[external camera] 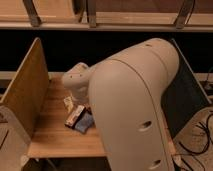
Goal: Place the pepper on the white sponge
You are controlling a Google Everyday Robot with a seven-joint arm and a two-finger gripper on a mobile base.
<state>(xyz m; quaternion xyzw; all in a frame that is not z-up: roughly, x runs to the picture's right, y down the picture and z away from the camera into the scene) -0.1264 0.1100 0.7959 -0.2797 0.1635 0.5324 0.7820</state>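
- We see the gripper hanging low over the wooden table; whether it is clasped or released we cannot tell.
- We cannot make out the pepper; it may be hidden beneath the gripper.
- Just below the gripper lie a pale piece, perhaps the white sponge, a packet and a blue item.
- No container shows near it.

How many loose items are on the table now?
3, clustered on the table: a pale item, a packet below it, a blue item right of that. The arm above them hides the gripper and possibly more.
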